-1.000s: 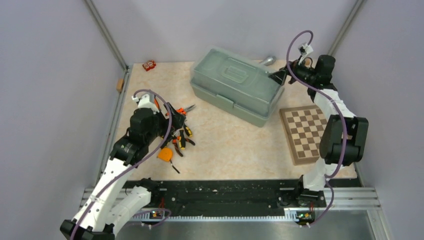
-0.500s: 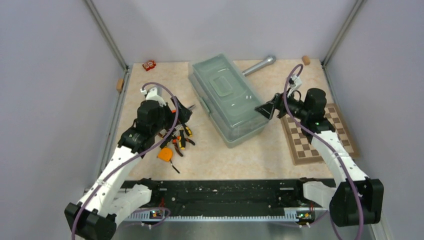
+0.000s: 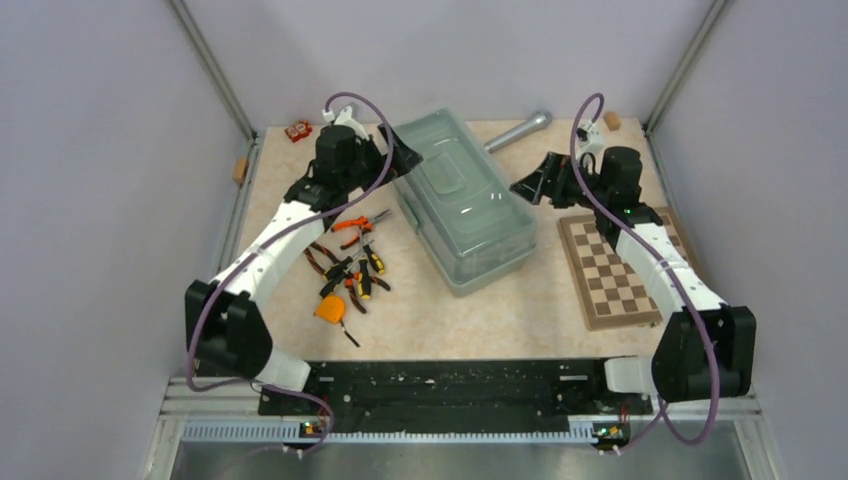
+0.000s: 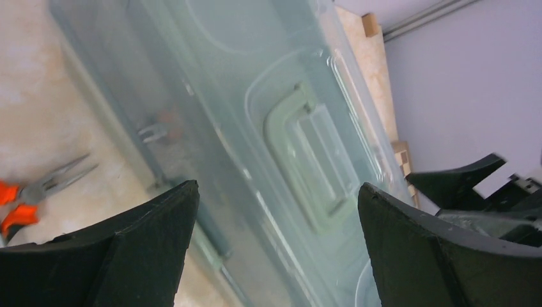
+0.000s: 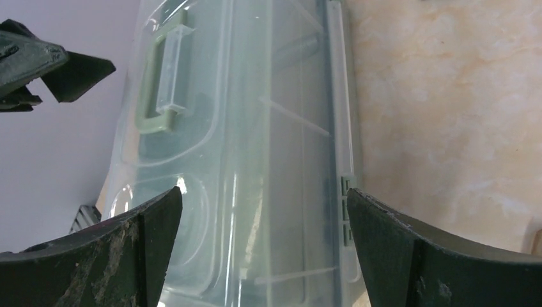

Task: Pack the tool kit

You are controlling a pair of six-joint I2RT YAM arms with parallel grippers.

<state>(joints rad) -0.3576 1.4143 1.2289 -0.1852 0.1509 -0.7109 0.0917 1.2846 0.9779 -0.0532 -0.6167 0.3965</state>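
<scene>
Flanking closed toolbox (image 3: 462, 205), both jaws spread, pliers (image 3: 360, 222) near its left edge

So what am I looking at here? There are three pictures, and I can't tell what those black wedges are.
It is one table seen three ways. The overhead view shows two white robot arms bolted at the near edge. Each ends in a two-finger grasping part: the left pincer and the right pincer.

The other two pictures come from cameras on the wrists. The black wedges are each pincer's own fingers, spread open and holding nothing.

The pincers hang either side of the closed green toolbox. To its left lie orange-handled pliers, screwdrivers and a small orange tape measure, not yet packed. A chessboard lies on the right, and a grey cylinder lies behind the box.
</scene>
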